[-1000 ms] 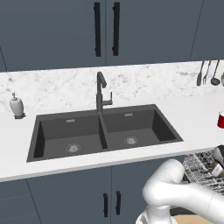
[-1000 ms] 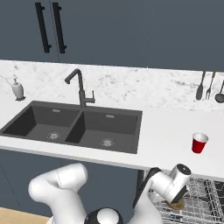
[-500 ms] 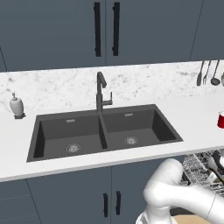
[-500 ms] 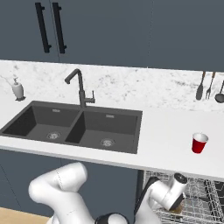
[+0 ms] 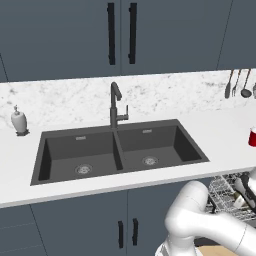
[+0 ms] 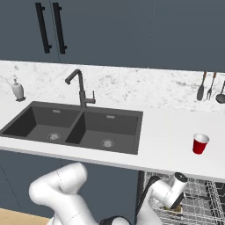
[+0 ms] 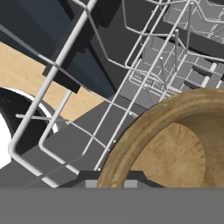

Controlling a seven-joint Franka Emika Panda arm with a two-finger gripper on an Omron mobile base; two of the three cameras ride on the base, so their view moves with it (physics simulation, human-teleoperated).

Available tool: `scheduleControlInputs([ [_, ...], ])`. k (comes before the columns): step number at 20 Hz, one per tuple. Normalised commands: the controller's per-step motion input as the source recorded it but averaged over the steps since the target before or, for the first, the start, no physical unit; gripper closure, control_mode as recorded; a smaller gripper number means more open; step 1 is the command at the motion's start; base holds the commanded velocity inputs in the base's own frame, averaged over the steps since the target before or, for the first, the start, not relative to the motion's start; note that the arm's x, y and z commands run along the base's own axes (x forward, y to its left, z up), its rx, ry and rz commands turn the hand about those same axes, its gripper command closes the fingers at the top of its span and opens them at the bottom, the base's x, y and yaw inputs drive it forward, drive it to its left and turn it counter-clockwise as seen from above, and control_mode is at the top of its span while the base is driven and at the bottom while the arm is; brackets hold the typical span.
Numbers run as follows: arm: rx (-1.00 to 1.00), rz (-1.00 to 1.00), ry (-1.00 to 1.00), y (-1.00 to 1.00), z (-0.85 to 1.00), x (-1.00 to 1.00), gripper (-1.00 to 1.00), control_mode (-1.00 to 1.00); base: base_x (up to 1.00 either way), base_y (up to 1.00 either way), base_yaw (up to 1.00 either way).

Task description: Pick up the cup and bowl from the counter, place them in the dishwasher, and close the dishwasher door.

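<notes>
My gripper (image 6: 174, 206) is down in the dishwasher's silvery wire rack (image 6: 200, 207), shut on the rim of the tan-brown bowl (image 7: 175, 153). In the hand view the bowl is close up at the lower right, with rack wires (image 7: 144, 74) beyond it. From the left base view the gripper (image 5: 243, 196) and a sliver of the bowl (image 5: 238, 203) sit over the rack (image 5: 222, 192). The red cup (image 6: 200, 143) stands upright on the white counter (image 6: 167, 132), above and behind the rack; it also appears at the right edge as the cup (image 5: 252, 136). The dishwasher door is open beneath the rack.
A dark double sink (image 6: 74, 127) with a black faucet (image 6: 80, 90) lies left of the dishwasher. A white soap bottle (image 6: 17, 90) stands at the far left. Utensils (image 6: 211, 85) hang on the back wall. Dark-blue cabinets (image 5: 125, 225) flank the rack below the counter.
My hand has gone down with the bowl, from just above the rack into it. The cup has stayed put.
</notes>
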Motion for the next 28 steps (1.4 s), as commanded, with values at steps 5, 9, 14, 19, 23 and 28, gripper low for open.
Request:
scheduleControlInputs([
  [5, 0.00, 0.02, 0.00, 0.00, -0.18, -0.13, 1.00, -1.00, 0.00, 0.00, 0.00],
  [9, 0.00, 0.00, -0.02, 0.00, 0.00, -0.08, -1.00, -1.00, 0.00, 0.00, 0.00],
  [14, -0.02, 0.00, 0.00, 0.03, 0.16, -0.04, -1.00, -1.00, 0.00, 0.00, 0.00],
  [19, -0.01, 0.00, 0.00, 0.00, 0.66, -0.06, -1.00, -1.00, 0.00, 0.00, 0.00],
  [23, 0.00, 0.00, 0.00, 0.00, 0.94, -0.36, -1.00, -1.00, 0.00, 0.00, 0.00],
  [28, 0.01, 0.00, -0.03, -0.01, 0.89, -0.63, -1.00, -1.00, 0.00, 0.00, 0.00],
])
